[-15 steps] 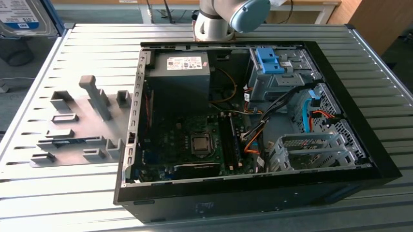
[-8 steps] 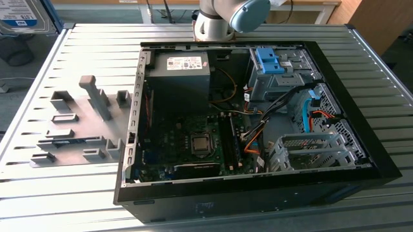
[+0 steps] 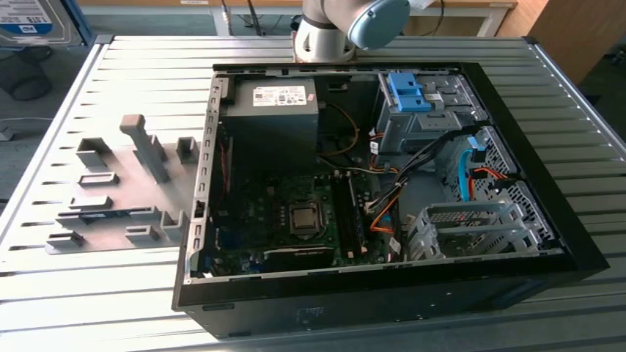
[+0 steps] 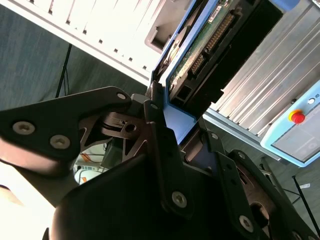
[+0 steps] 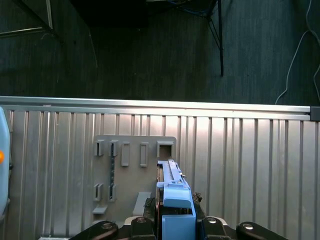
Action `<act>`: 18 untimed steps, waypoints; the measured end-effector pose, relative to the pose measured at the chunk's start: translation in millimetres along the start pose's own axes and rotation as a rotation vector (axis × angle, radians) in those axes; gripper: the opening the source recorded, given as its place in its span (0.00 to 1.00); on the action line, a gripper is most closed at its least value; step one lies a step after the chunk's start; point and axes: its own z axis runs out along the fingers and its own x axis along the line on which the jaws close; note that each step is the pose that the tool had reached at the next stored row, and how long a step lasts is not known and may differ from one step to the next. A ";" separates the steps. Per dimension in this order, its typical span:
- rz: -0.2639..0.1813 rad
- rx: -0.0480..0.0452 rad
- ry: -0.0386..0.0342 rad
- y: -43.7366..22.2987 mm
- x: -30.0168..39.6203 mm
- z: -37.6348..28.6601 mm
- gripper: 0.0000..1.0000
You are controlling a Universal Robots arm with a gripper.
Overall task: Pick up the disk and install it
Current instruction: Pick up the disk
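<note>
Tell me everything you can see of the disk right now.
The disk is a flat drive framed in bright blue plastic. In the second wrist view its face shows a green circuit board, a connector row and dark casing. The gripper is shut on its blue end, holding it in the air with the ribbed metal table behind it; nothing else touches it.

Open PC case (image 3: 391,293) sits lid-off across most of the ribbed metal worktop (image 3: 98,297), power supply (image 3: 274,117) and motherboard (image 3: 264,213) showing. Grey slotted fixture plate (image 3: 113,158) lies just beside it, toward the worktop's edge on the exterior view's left.
</note>
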 end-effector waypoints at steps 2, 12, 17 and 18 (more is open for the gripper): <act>0.000 0.0000 0.0001 0.0 0.0 -1.2 0.37; 0.000 0.0000 0.0003 0.1 0.0 -8.1 0.37; 0.000 0.0000 0.0003 0.2 0.0 -13.1 0.37; 0.000 0.0000 0.0003 0.2 0.0 -14.2 0.37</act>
